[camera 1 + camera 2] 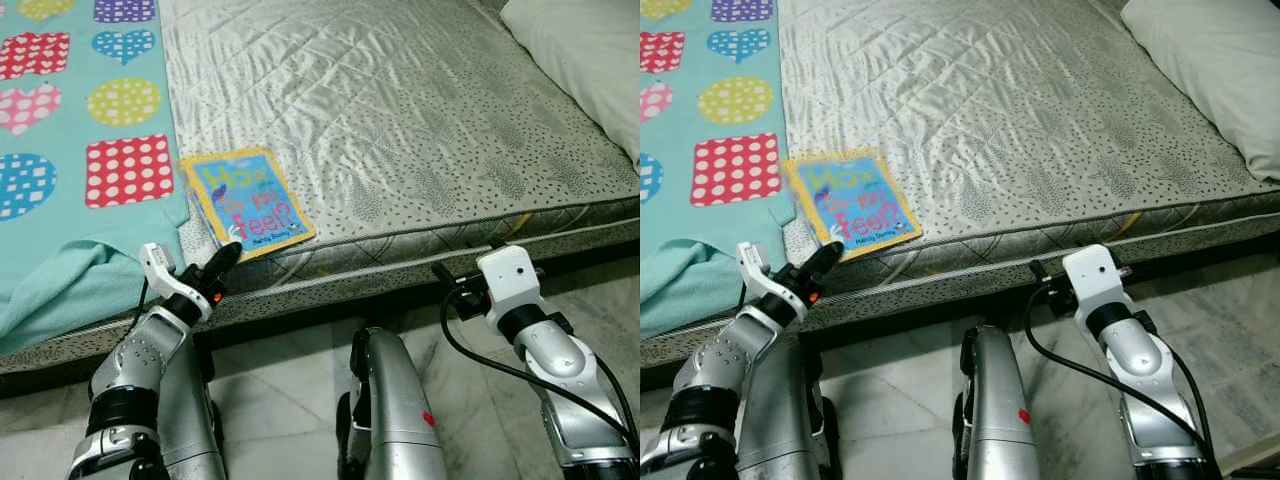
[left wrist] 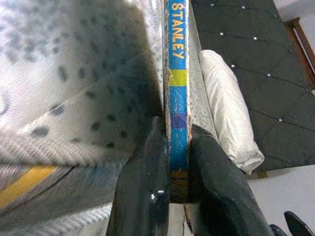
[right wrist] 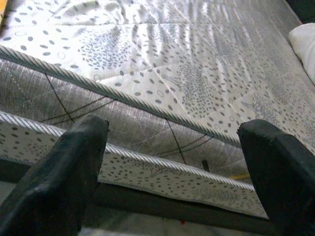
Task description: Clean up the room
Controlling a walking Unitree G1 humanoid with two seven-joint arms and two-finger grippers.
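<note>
Mattress (image 1: 420,130), with teal blanket (image 1: 60,120) and pillow (image 1: 590,60). The book (image 1: 247,203) lies at its near edge, pinched at the corner by the left gripper (image 2: 170,162); removal seems only begun. Right gripper (image 3: 177,162) is spread, idle.

Home bedroom, quilted mattress (image 1: 400,120), white pillow (image 1: 585,60), patterned blanket (image 1: 70,150), marble floor (image 1: 290,380)

The left gripper (image 1: 226,256) is raised forward, its fingers (image 2: 147,187) nearly closed together. The right gripper (image 3: 177,182) is held level, fingers spread wide.
</note>
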